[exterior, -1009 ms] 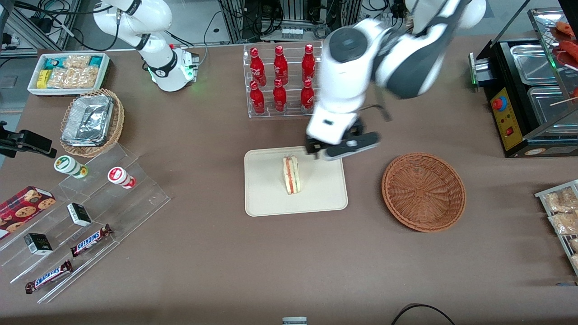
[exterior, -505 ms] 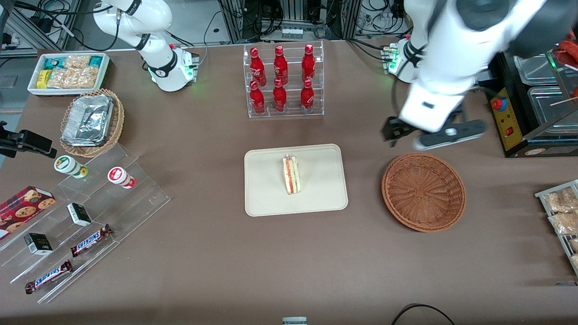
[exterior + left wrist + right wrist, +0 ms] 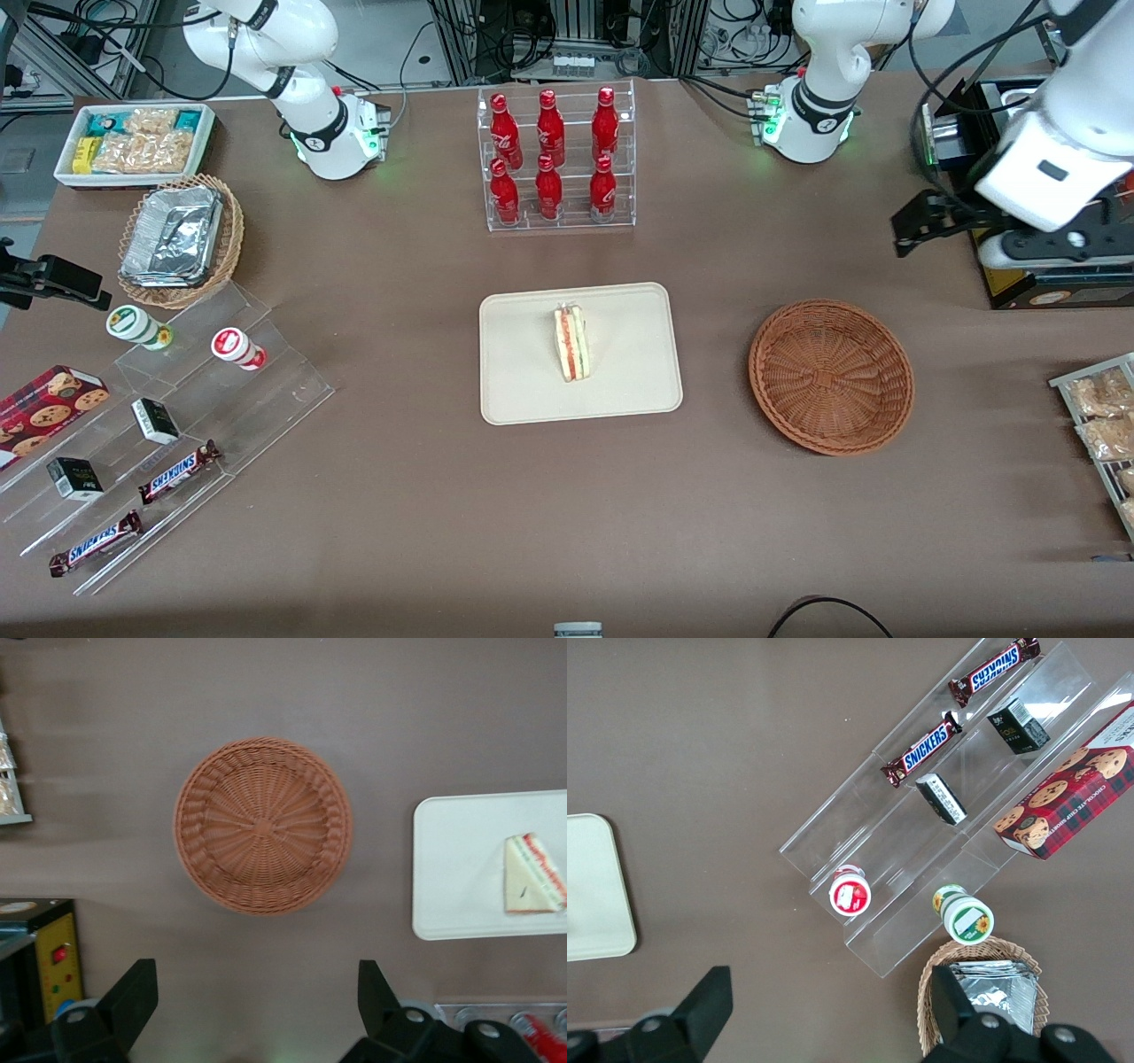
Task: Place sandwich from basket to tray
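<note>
The sandwich (image 3: 572, 344) (image 3: 534, 886), a white wedge with a red and green filling edge, lies on the cream tray (image 3: 523, 390) (image 3: 452, 868) at the middle of the table. The reddish-brown wicker basket (image 3: 831, 377) (image 3: 262, 824) sits beside the tray toward the working arm's end, with nothing in it. My left gripper (image 3: 1032, 241) (image 3: 257, 992) hangs high over the table toward the working arm's end, farther from the front camera than the basket. It is open with nothing between its fingers.
A clear rack of red bottles (image 3: 554, 159) stands farther from the front camera than the tray. A black food warmer (image 3: 1045, 177) is close beside the gripper. Snack packs (image 3: 1099, 416) lie at the working arm's end; acrylic shelves (image 3: 159, 425) are toward the parked arm's.
The left arm has swung away from above the tray, past the basket, toward the working arm's end of the table. The sandwich stays on the tray.
</note>
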### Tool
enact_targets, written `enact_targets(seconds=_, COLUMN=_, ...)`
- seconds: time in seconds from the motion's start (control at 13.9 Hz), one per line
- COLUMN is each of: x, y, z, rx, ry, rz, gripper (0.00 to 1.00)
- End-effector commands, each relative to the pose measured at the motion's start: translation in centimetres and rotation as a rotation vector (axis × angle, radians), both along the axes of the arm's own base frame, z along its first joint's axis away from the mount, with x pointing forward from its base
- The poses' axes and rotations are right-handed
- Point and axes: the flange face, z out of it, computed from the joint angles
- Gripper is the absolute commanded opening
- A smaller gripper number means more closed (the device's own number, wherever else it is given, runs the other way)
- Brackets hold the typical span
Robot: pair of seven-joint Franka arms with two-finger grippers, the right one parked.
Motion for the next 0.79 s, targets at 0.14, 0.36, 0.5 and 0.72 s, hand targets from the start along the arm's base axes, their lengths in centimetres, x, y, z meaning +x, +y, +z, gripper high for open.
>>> enact_targets(seconds=0.14, x=-0.6, y=3.1, z=-0.2, rx=-0.028, ry=0.014, rz=-0.028, gripper=1.00)
enact_targets(seconds=0.36, x=0.3, y=3.1, z=-0.2, rx=-0.028, ry=0.009, rz=-0.025, gripper=1.00)
enact_targets(seconds=0.5, x=0.4, y=3.2, z=-0.2, rx=-0.019, ry=0.010, rz=-0.028, gripper=1.00)
enact_targets(seconds=0.72, x=0.4, y=4.5, z=-0.3, rx=-0.017, ry=0.019, rz=-0.008, gripper=1.00)
